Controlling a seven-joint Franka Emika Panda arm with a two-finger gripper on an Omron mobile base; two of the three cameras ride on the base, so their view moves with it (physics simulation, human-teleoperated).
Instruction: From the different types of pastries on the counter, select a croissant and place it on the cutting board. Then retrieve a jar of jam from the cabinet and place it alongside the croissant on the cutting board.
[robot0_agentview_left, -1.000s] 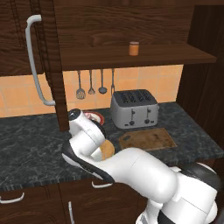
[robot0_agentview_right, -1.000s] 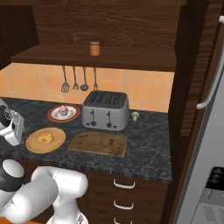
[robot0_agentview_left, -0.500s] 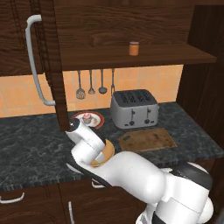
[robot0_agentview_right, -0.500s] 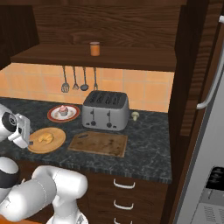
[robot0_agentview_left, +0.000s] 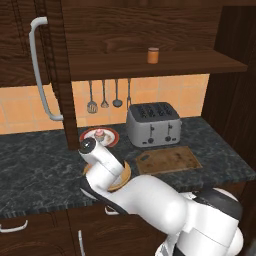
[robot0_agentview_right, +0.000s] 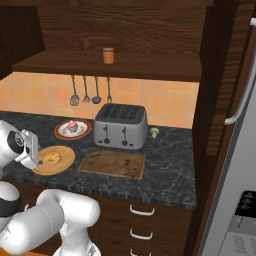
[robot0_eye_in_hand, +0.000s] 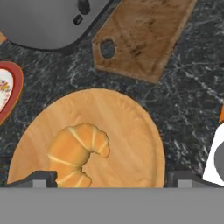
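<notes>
The golden-brown croissant (robot0_eye_in_hand: 76, 153) (robot0_agentview_right: 51, 158) lies on a round light-wood plate (robot0_eye_in_hand: 131, 131) (robot0_agentview_right: 62, 161) on the black counter (robot0_agentview_right: 165, 170). My gripper (robot0_eye_in_hand: 111, 179) (robot0_agentview_right: 35, 162) hangs open just above the plate, one fingertip (robot0_eye_in_hand: 39, 178) beside the croissant and the other at the plate's rim. In the hand view the croissant sits toward the left finger. The dark-brown cutting board (robot0_agentview_right: 112, 164) (robot0_agentview_left: 169, 160) (robot0_eye_in_hand: 144, 39) lies bare just beyond the plate. The orange-brown jar of jam (robot0_agentview_left: 153, 55) (robot0_agentview_right: 107, 55) stands on the cabinet shelf (robot0_agentview_left: 200, 64). A pink-frosted cupcake (robot0_agentview_right: 72, 126) (robot0_agentview_left: 100, 134) rests on a red-rimmed plate.
A silver toaster (robot0_agentview_right: 121, 126) (robot0_agentview_left: 152, 124) stands behind the cutting board. Utensils (robot0_agentview_left: 104, 97) hang on the orange tiled wall. A small pale object (robot0_agentview_right: 155, 132) sits right of the toaster. A tall door with a curved grey handle (robot0_agentview_left: 40, 70) stands at the left.
My hand has come down and toward the wood plate, ending just over the croissant. The jaws have stayed open. Nothing on the counter has moved.
</notes>
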